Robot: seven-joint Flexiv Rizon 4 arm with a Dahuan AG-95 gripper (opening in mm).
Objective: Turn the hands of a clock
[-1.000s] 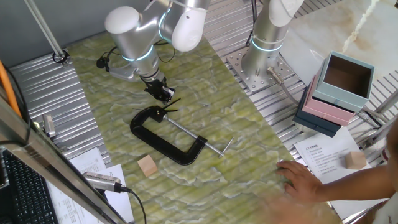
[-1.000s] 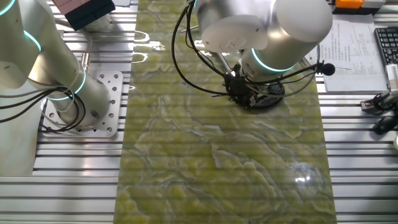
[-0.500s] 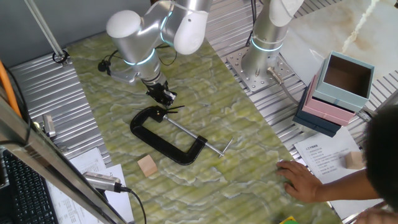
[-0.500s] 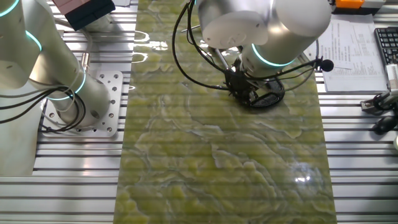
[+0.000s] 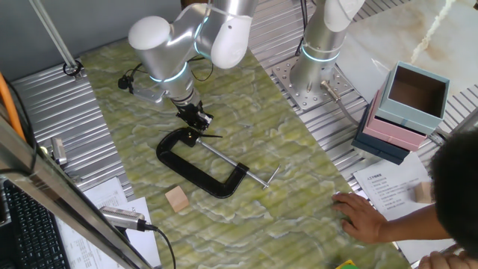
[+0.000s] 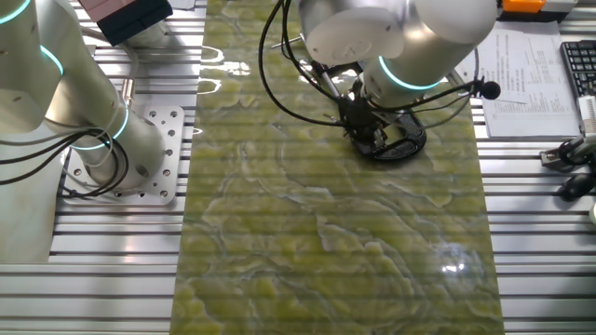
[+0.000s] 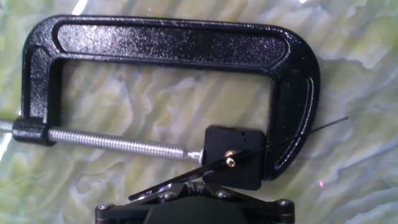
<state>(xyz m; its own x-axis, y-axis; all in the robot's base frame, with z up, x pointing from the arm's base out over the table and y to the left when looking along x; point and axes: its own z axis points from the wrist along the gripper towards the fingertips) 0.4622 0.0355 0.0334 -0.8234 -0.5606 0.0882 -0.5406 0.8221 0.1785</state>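
Clamp: a black C-clamp (image 7: 168,46) lies flat on the green marbled mat (image 5: 246,127); in the hand view its frame arches over the top and down the right side, and its silver screw rod (image 7: 112,142) comes in from the left
Clock box: a small black square box (image 7: 233,155) is pinched between the tip of the screw rod and the right arm of the clamp
Hands: two thin black hands (image 7: 186,176) are joined at a small brass hub (image 7: 231,161) on the box – one runs down and to the left toward the gripper, the other is a hair-thin needle reaching up and right past the clamp's arm
Hands from the side: in one fixed view they show as thin dark needles (image 5: 208,135) at the upper end of the clamp, just under the gripper
Gripper: the gripper (image 5: 194,116) hangs right above the clock end of the clamp; in the hand view only its black lower edge shows at the bottom, close to the lower hand – whether the fingers are apart or together cannot be told
Other things: a small wooden block (image 5: 177,199) sits on the mat near the clamp's bend, a person's hand (image 5: 362,214) rests at the mat's near right edge, and an open box (image 5: 411,97) stands on the right
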